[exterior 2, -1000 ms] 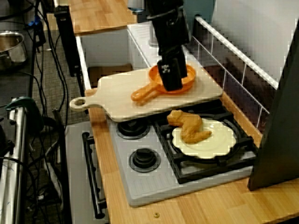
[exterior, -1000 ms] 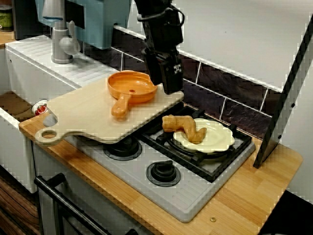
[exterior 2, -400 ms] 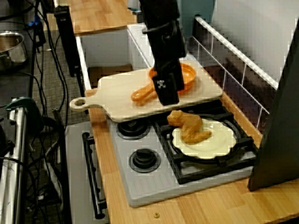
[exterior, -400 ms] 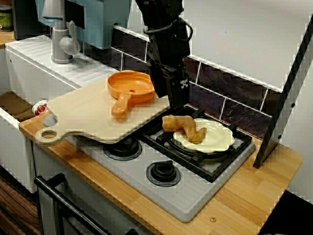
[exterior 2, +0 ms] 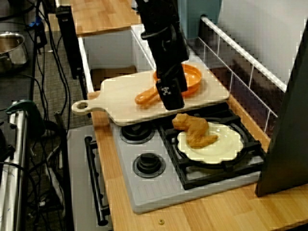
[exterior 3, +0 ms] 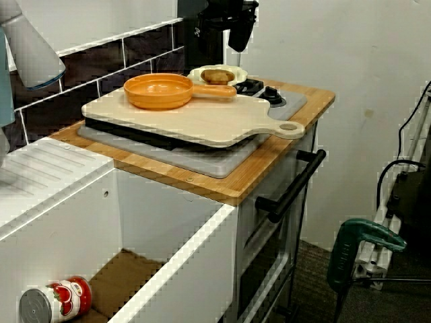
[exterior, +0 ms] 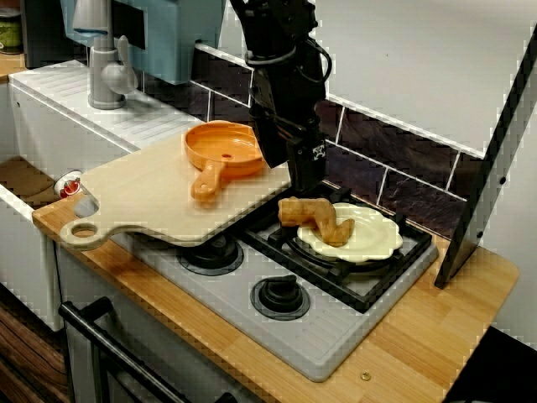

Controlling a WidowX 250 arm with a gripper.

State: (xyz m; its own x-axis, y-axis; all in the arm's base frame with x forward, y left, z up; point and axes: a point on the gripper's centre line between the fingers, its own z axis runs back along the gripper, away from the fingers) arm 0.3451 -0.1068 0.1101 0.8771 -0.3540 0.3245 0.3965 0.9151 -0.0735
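My black gripper (exterior: 306, 180) hangs just above the wooden cutting board's (exterior: 151, 197) right end, beside the brown toy chicken piece (exterior: 315, 218). That piece lies on a cream scalloped plate (exterior: 373, 239) on the stove's back burner. In the view from the side the gripper (exterior 2: 173, 102) stands between the orange pan (exterior 2: 190, 79) and the chicken piece (exterior 2: 195, 131), touching neither. In the view from the sink end the gripper (exterior 3: 227, 42) shows a gap between its fingers, with nothing held. The orange pan (exterior: 222, 149) rests on the board.
The grey stove top (exterior: 310, 332) sits on a wooden counter (exterior: 436, 336). A black panel (exterior: 487, 168) leans at the right. A faucet (exterior: 105, 67) and a sink holding a tomato can (exterior 3: 50, 303) are at the left. Dark tiles line the back wall.
The gripper has moved from over the pan's right rim down and toward the plate, ending close beside the chicken piece. Nothing else has shifted.
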